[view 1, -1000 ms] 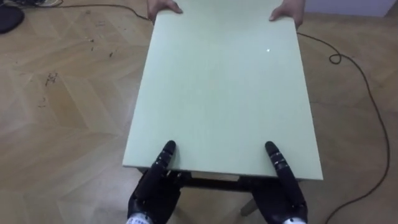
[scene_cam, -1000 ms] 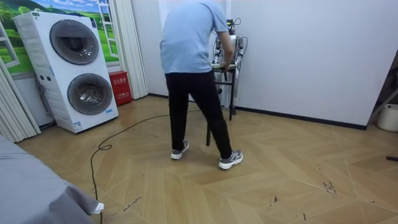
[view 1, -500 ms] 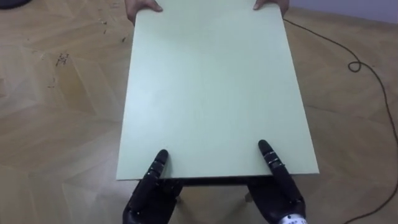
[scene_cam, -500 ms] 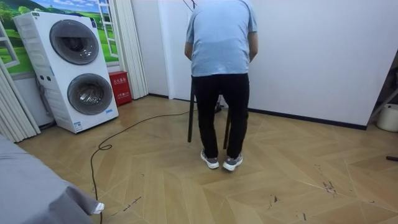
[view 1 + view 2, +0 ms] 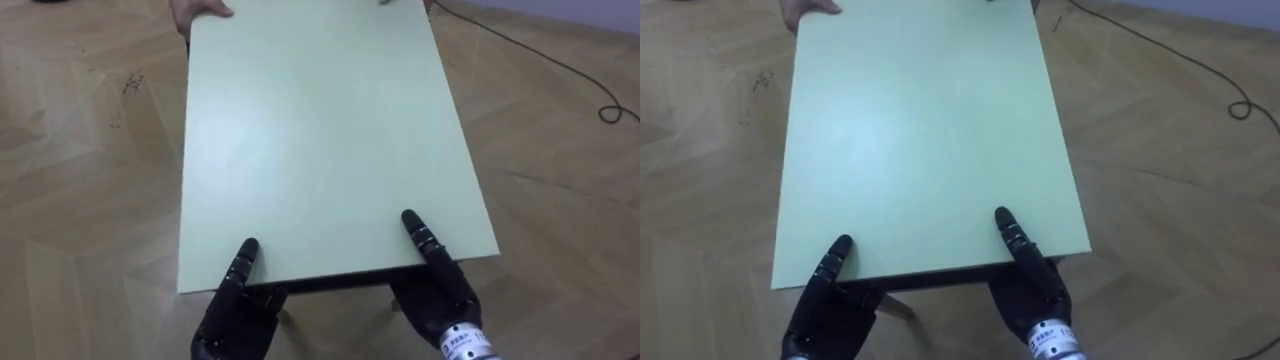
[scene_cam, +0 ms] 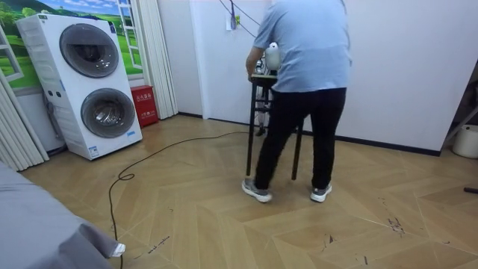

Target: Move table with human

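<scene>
Moved toward the room view's right with the person (image 6: 302,75), the pale green table (image 5: 320,140) partly covers left hand (image 5: 235,315) and right hand (image 5: 440,300) at its near edge, and both hold it.

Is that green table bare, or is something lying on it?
Bare: the table top is plain green; only the robot's left hand, right hand and a person's hand touch its edges.

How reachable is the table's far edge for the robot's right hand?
Probably not: the right hand holds the table by its near edge, the whole top's length from the person's hand.
</scene>
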`<state>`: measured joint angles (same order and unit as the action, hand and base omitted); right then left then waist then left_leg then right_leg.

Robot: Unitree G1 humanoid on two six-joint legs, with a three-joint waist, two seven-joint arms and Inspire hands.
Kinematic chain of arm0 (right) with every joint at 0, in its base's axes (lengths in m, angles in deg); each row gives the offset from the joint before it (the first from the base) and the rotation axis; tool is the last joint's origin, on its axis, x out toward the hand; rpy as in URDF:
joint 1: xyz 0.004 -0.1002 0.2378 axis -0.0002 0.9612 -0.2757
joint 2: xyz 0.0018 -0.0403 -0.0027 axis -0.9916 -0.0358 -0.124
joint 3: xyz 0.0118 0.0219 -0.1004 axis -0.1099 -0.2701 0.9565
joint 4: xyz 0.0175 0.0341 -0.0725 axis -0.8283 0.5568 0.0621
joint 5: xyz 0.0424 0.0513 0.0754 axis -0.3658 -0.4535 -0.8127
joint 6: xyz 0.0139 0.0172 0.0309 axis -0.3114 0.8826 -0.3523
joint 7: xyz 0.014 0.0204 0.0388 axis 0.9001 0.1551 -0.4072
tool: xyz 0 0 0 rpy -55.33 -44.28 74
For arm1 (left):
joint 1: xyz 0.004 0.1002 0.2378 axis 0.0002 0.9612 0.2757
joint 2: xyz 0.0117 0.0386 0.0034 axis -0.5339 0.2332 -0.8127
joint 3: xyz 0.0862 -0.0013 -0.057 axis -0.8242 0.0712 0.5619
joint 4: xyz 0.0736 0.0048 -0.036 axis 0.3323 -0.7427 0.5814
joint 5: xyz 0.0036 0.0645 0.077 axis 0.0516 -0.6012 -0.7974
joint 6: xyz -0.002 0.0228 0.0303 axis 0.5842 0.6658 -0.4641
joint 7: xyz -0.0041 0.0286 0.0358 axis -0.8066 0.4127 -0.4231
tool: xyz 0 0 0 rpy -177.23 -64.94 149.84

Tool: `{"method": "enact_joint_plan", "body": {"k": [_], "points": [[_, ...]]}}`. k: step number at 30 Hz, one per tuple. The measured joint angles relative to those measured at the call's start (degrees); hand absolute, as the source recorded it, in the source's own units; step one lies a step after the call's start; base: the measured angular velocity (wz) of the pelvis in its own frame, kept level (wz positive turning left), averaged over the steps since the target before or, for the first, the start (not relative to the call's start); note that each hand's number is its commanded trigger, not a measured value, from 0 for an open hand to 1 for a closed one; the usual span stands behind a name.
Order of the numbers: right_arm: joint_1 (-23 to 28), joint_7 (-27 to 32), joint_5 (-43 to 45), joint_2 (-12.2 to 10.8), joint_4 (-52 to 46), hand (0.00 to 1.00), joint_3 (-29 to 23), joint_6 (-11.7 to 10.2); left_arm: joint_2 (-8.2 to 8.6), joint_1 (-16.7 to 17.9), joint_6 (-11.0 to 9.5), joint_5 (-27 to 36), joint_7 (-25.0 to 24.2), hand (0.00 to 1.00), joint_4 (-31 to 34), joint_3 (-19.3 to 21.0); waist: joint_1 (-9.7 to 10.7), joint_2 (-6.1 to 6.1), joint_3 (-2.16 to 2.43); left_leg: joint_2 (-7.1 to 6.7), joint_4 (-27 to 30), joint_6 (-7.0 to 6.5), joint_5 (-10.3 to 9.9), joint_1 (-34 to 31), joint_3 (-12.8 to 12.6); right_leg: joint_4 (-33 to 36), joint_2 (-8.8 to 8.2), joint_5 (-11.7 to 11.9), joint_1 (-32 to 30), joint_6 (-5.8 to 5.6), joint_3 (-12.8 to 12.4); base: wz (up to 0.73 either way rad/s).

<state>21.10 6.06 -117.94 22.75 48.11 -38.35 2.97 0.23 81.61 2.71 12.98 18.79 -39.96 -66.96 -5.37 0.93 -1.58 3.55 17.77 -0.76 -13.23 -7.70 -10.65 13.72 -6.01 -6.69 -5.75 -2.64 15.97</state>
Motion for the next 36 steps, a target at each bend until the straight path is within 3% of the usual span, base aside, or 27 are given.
{"method": "enact_joint_plan", "body": {"k": [6,10,15,23,26,28,29,30,31,32,33,34,36], "points": [[-0.61,0.21,0.48,-0.11,0.00,1.00,0.01,0.00,0.28,0.08,-0.44,0.43,-0.15,1.00,0.15,-0.09,0.24,0.09,0.07,-0.94,-0.15,-0.44,0.26,0.44,0.40,3.32,-1.46,-0.70,-0.28,-0.90,-0.53,0.13],[0.42,0.18,0.07,-0.35,-0.17,1.00,0.02,-0.13,-0.20,0.05,-0.44,0.33,-0.12,1.00,0.14,-0.29,1.42,0.05,0.09,-2.35,-0.37,-0.83,0.49,0.53,3.12,4.35,-2.26,-1.62,-0.13,-1.28,-2.29,0.27],[1.23,0.11,-0.94,-0.23,-0.17,1.00,0.32,-0.22,-0.61,-0.05,-0.43,-0.28,-0.11,1.00,0.15,-0.39,1.67,-0.28,0.20,-2.57,-1.46,-0.82,0.53,1.36,5.39,2.85,-1.74,-1.78,2.07,-1.29,-2.51,0.21],[2.38,-0.97,-3.21,0.04,-0.15,1.00,1.29,-2.02,-0.59,-0.25,-0.43,-1.35,-0.12,1.00,0.66,-0.51,0.87,-2.02,0.05,-2.57,-1.40,-0.47,0.70,1.05,7.70,-1.01,-0.86,-1.81,5.14,-1.34,-1.63,0.16],[3.29,-1.88,-4.05,-0.13,-0.01,1.00,1.26,-2.23,-0.68,-0.38,-0.42,-2.27,-0.12,1.00,0.80,-0.57,0.47,-2.09,0.10,-2.61,-0.83,-0.28,0.81,0.53,9.80,-0.77,-0.71,-1.82,5.72,-1.34,0.86,0.34],[4.00,-2.18,-4.06,-0.32,0.06,1.00,1.06,-2.20,-0.64,-0.48,-0.37,-3.07,-0.12,1.00,0.85,-0.82,0.67,-1.59,-0.19,-2.54,0.24,-0.14,0.90,0.31,13.78,2.26,-0.30,-2.84,4.75,0.01,1.17,0.57],[4.57,-2.41,-3.92,-1.08,0.07,1.00,0.74,-2.19,-0.73,-0.73,-0.30,-3.11,-0.11,1.00,0.90,-1.15,1.44,-1.21,-0.43,-2.42,1.16,-0.01,0.94,-0.31,17.93,0.22,2.32,-4.56,4.40,2.02,-2.11,0.73],[4.56,-2.50,-3.91,-1.32,0.02,1.00,0.83,-2.19,-1.13,-0.98,-0.30,-2.98,-0.11,1.00,1.01,-1.06,1.74,-2.20,0.17,-3.33,1.87,0.61,1.12,-1.86,19.00,-3.59,4.87,-2.58,3.32,3.21,-4.45,1.11],[4.49,-2.61,-3.93,-0.56,0.08,1.00,0.10,-2.25,-0.80,-1.43,0.26,-2.98,0.48,1.00,0.55,-1.13,2.90,-0.68,0.28,-3.05,2.01,1.15,1.06,-2.69,16.57,-2.86,5.02,-2.48,3.36,3.82,-1.32,1.01],[4.51,-2.81,-3.93,-0.22,0.08,1.00,-0.05,-2.33,-0.79,-1.45,0.72,-2.89,0.52,1.00,0.55,-1.22,3.71,-0.25,0.28,-2.48,1.61,1.00,1.36,-2.88,12.53,-2.95,4.90,-2.56,3.71,3.88,0.25,1.14],[4.56,-3.08,-4.11,-0.06,0.43,1.00,-0.37,-2.20,-0.79,-1.48,1.57,-2.72,0.51,1.00,0.54,-1.29,4.59,0.03,0.35,-0.27,1.18,0.48,1.98,-2.75,2.17,-3.01,4.21,-2.68,4.37,3.94,3.33,1.01],[4.88,-3.32,-4.02,-0.06,0.49,1.00,-0.82,-2.02,-0.84,-1.47,2.03,-2.71,0.52,1.00,0.55,-1.30,5.14,0.09,0.36,1.30,1.02,0.18,2.60,-2.58,-4.74,-3.10,4.16,-2.71,4.98,3.94,5.30,0.94],[5.31,-3.67,-3.33,-0.41,0.40,1.00,-1.69,-1.69,-0.79,-1.46,2.29,-3.01,0.56,1.00,0.54,-1.46,5.81,0.10,0.35,1.79,0.87,-0.06,3.36,-2.92,-7.42,-3.13,4.09,-2.93,5.45,3.96,7.77,0.74]]}}
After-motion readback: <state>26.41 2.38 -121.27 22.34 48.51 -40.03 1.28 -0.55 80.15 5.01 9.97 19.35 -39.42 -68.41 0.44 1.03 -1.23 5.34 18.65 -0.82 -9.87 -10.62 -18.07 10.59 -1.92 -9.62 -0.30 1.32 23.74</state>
